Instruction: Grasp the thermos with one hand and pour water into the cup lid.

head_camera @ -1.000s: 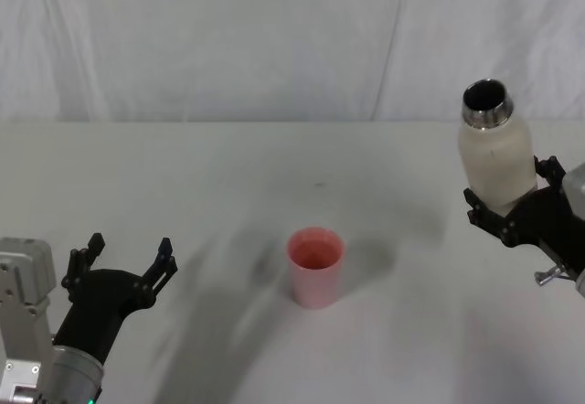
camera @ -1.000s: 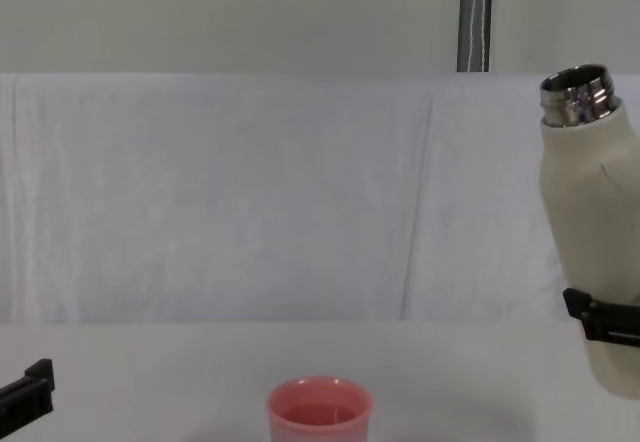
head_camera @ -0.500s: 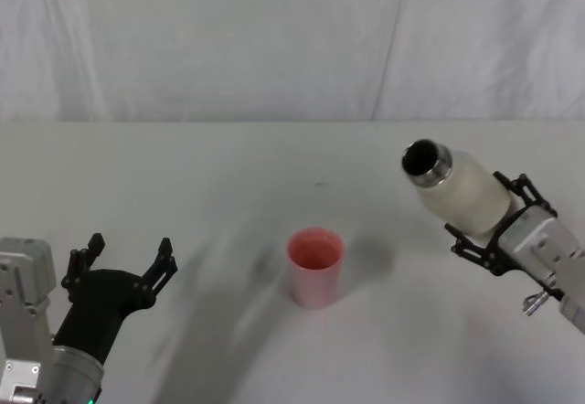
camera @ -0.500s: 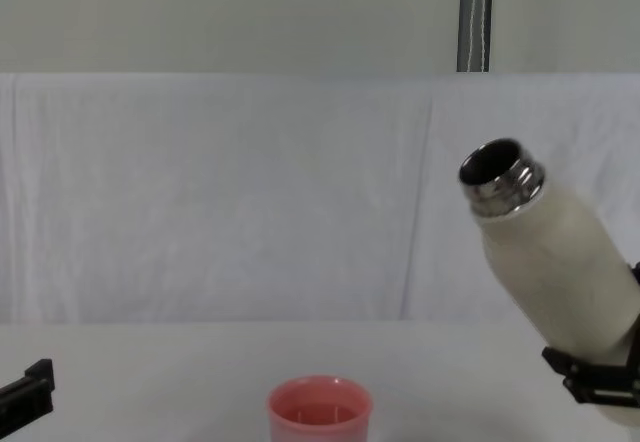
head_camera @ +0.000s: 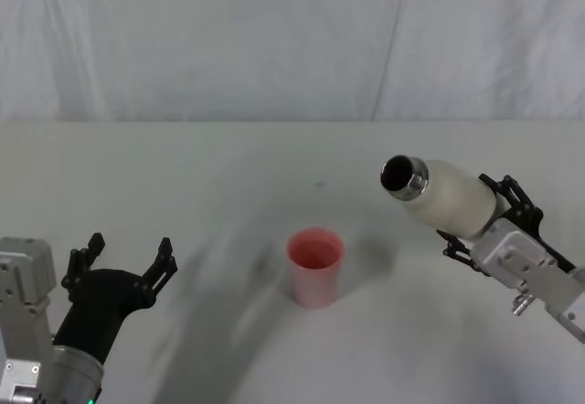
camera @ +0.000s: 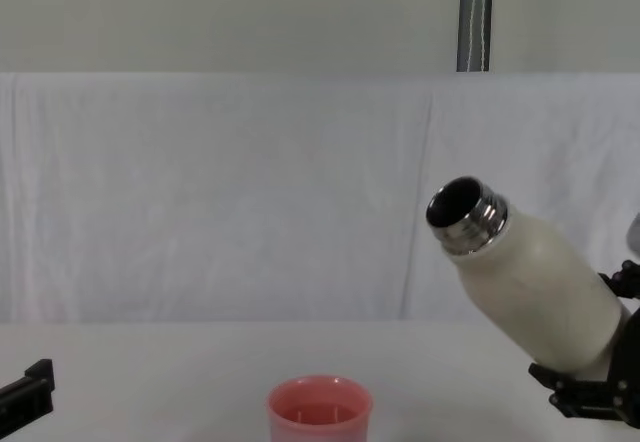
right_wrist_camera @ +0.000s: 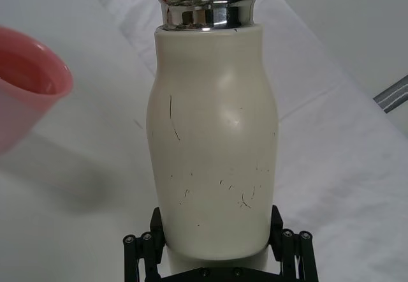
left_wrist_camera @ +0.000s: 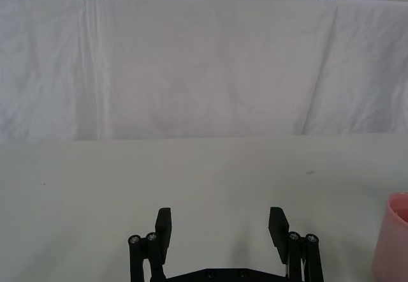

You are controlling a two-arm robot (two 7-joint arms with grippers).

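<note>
1. The right tool [head_camera: 475,226] was clamped on the lower body of the thermos [head_camera: 448,196], held off the surface [head_camera: 228,166] and tilted, open neck pointing away from the tool toward the cup lid [head_camera: 315,266].
2. The cup lid stood upright between both tools, below the neck.
3. The left tool [head_camera: 123,258] sat idle with fingers apart.

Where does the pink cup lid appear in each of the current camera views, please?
Head view: the cup lid stands upright at the centre of the table.
Chest view: at the bottom edge, in the middle.
Left wrist view: cut off at the lower right edge.
Right wrist view: at the left edge.
Shared landmark: the thermos, tilted with its steel neck toward the lid.
</note>
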